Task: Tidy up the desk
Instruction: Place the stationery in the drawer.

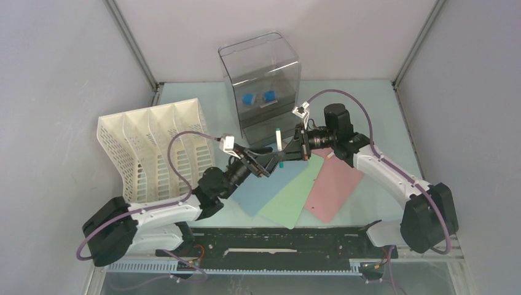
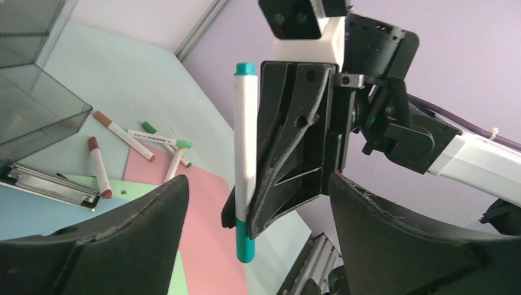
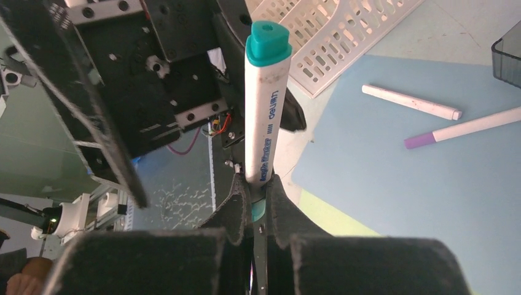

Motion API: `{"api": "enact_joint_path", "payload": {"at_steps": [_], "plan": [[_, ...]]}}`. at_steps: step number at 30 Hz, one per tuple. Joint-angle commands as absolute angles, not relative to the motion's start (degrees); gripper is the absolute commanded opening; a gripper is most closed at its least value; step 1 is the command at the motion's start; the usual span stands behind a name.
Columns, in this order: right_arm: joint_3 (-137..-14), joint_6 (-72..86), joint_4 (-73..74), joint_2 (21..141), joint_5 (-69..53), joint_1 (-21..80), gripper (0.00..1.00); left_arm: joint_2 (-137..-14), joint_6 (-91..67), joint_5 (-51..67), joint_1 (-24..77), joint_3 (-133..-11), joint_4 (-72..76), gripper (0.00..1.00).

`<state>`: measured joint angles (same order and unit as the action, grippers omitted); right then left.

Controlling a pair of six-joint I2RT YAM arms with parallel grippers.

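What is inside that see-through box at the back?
Two small blue objects sit inside the clear box; what they are is unclear. Its tinted lower part hides anything else.

The pen (image 2: 244,153) is white with teal ends. The desk (image 1: 368,104) is pale green, with a blue sheet (image 1: 261,190), a light green sheet (image 1: 289,198) and a pink sheet (image 1: 335,187). The rack (image 1: 153,147) is white with rows of little slots, and the cables (image 1: 178,138) are purple.
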<state>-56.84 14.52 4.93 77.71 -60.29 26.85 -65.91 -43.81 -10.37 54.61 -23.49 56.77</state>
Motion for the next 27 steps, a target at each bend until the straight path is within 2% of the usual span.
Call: {"api": "enact_joint_path", "payload": {"at_steps": [1, 4, 11, 15, 21, 27], "plan": [[-58.62, 9.52, 6.86, 77.82, -60.78, 26.48, 0.0, -58.4, -35.78, -12.11, 54.41, -23.65, 48.36, 0.92], [-60.81, 2.75, 12.62, 78.33, -60.5, 26.15, 0.0, -53.05, -31.39, -13.46, 54.21, -22.45, 42.03, 1.0], [-67.79, -19.76, 32.75, 79.58, -60.56, 23.82, 0.0, -43.7, -26.66, -14.45, 52.11, -21.3, 25.25, 1.0], [-70.56, -26.63, 38.87, 79.88, -57.71, 21.99, 0.0, -40.4, -26.52, -14.62, 50.91, -19.77, 19.86, 1.0], [-75.03, -34.54, 42.83, 80.94, -44.76, 22.72, 0.0, -36.43, -26.69, -14.72, 50.08, -17.16, 15.14, 1.0], [-81.26, -45.42, 43.8, 85.77, -20.85, 29.93, 0.0, -34.47, -27.13, -14.84, 49.95, -14.96, 13.72, 1.0]]}}
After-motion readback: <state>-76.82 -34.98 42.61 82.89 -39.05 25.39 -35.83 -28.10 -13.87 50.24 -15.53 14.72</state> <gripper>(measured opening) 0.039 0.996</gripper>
